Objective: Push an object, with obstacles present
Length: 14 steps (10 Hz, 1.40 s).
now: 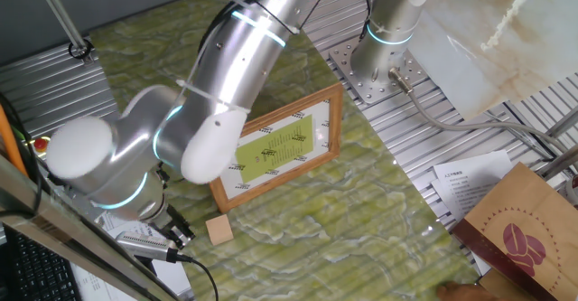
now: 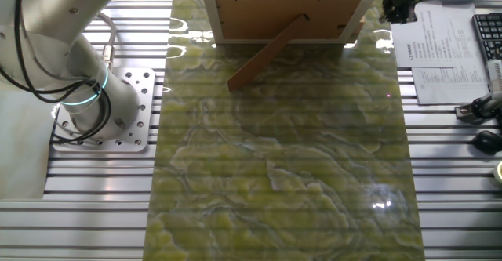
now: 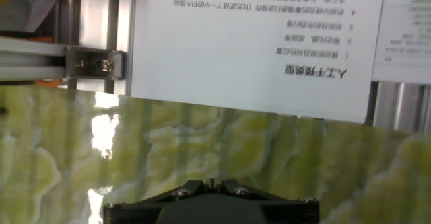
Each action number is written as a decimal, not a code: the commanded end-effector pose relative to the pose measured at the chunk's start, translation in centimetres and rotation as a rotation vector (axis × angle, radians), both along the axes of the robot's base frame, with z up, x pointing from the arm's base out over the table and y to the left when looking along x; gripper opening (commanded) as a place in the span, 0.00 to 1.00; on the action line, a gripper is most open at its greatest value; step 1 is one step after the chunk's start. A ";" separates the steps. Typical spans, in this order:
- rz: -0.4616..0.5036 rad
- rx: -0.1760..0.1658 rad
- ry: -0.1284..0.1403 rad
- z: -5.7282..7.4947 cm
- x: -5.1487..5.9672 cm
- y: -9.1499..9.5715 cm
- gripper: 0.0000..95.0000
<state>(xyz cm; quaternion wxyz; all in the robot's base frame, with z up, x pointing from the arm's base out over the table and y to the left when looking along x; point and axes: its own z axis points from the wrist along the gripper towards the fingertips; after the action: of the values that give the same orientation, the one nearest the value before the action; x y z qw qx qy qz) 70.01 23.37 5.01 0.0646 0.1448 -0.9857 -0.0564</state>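
Observation:
The object, a small light-brown wooden cube (image 1: 219,230), lies on the green marbled mat (image 1: 325,220) near its front-left corner. My gripper (image 1: 183,236) hangs low just left of the cube, a small gap apart. Its dark fingers (image 3: 212,187) are shut with nothing between them. The obstacle, a picture frame (image 1: 280,147) with a light wood border and yellow-green sheet, stands just behind the cube. The other fixed view shows the frame's back (image 2: 286,14) with its prop leg and the gripper (image 2: 400,6) at its right end. The cube is partly hidden in that view and not seen in the hand view.
A brown coffee-bean paper bag (image 1: 519,238) stands at the right, beside printed sheets (image 1: 470,179). A printed sheet (image 3: 256,42) lies on the slatted metal table just beyond the mat's edge ahead of the hand. The arm's base (image 2: 98,108) is bolted right of the mat.

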 end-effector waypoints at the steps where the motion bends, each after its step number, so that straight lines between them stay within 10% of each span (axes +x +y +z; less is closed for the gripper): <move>1: 0.011 -0.016 0.031 0.1 0.2 -0.1 0.00; 14: -0.041 -0.022 0.047 0.6 -2.1 0.9 0.00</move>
<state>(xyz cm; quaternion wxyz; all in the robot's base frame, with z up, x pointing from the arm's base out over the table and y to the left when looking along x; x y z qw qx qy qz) 68.00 24.33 5.57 0.0905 0.1224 -0.9871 -0.0495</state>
